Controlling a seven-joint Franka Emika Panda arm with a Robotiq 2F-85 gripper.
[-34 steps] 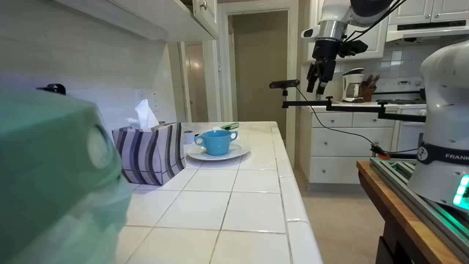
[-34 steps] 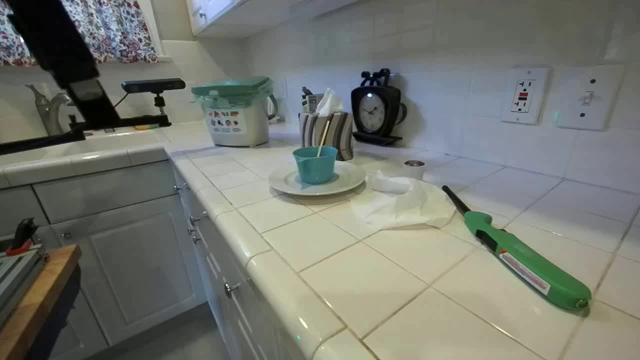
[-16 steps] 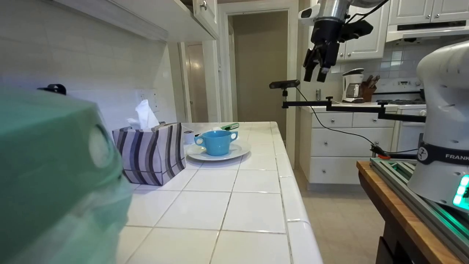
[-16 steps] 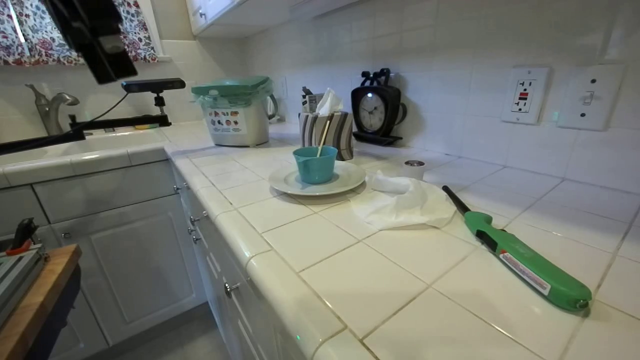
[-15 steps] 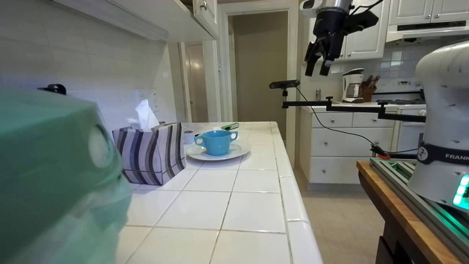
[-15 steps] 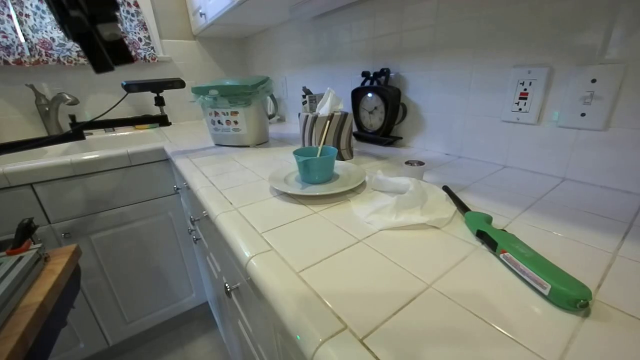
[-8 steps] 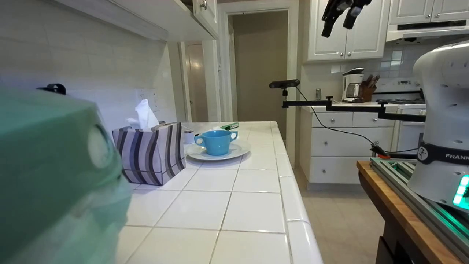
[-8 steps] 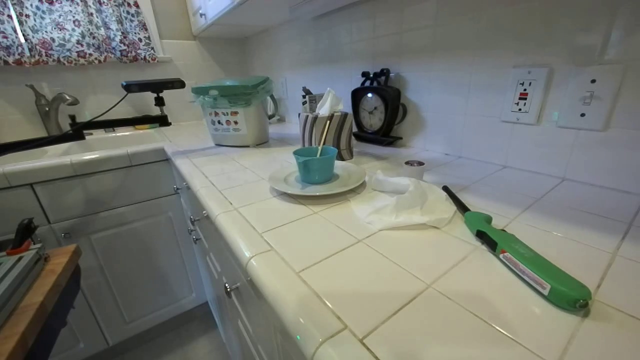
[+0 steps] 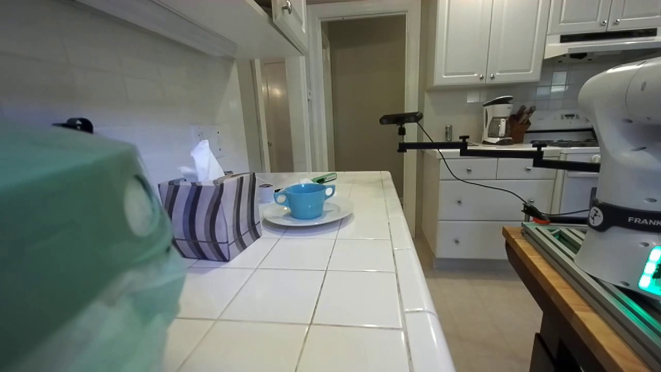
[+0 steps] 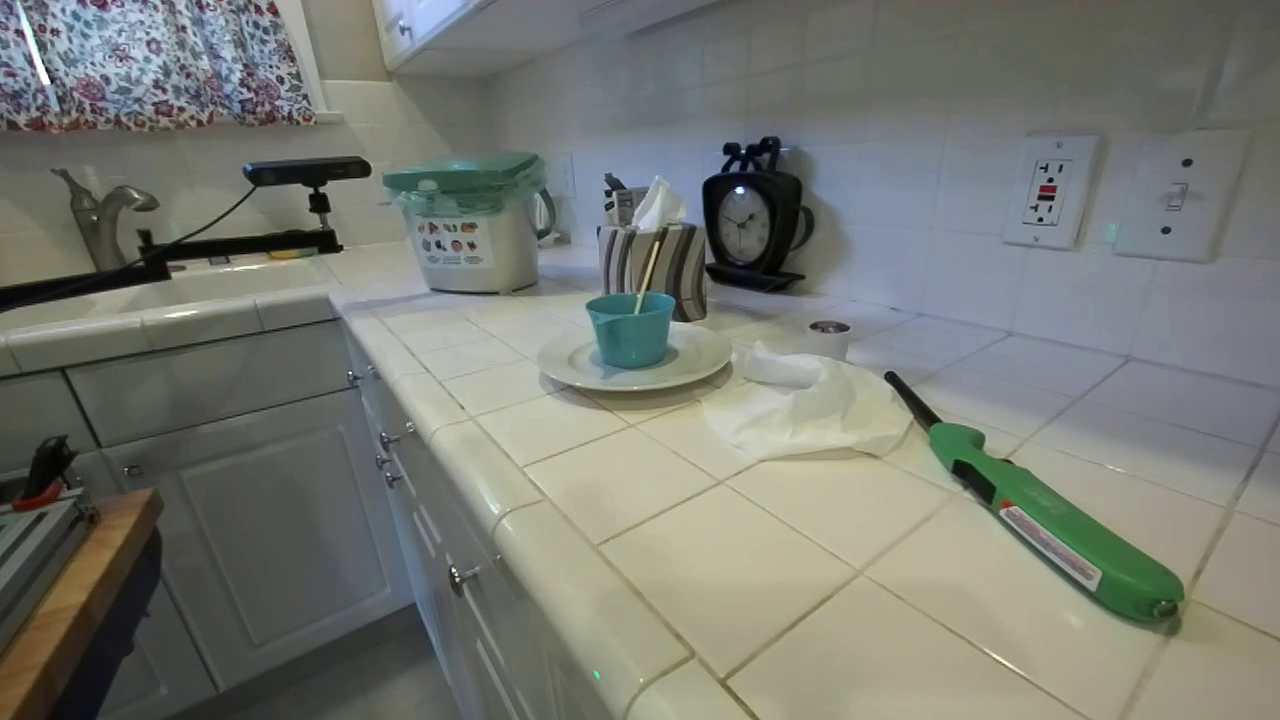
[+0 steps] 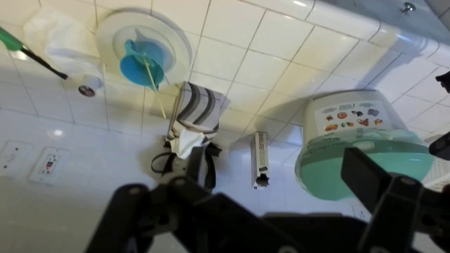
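In wrist view, I had the gripper (image 11: 274,161) spread wide; wavy-striped tissue box (image 11: 197,107), slim carton (image 11: 260,156), green-lidded plastic bin (image 11: 351,121) sat beyond.

Room lies along the front of the surface (image 10: 720,540), past the plate (image 10: 697,358) — toward the wall (image 10: 910,120), tissue box (image 10: 685,272), clock (image 10: 745,222) and bin (image 10: 455,240) bar passage; a stick (image 10: 649,272) juts above the cup (image 10: 632,336).

In the wrist view I saw the fingers (image 11: 364,175) as little more than a dark blur; one of them, with the tissue box (image 11: 198,105), hid much of the clock (image 11: 211,171). The left edge cut the green lighter (image 11: 10,40) short. In an exterior view the arm (image 9: 625,139) ran out at the right, and the bin (image 9: 77,232) was blurred and clipped.
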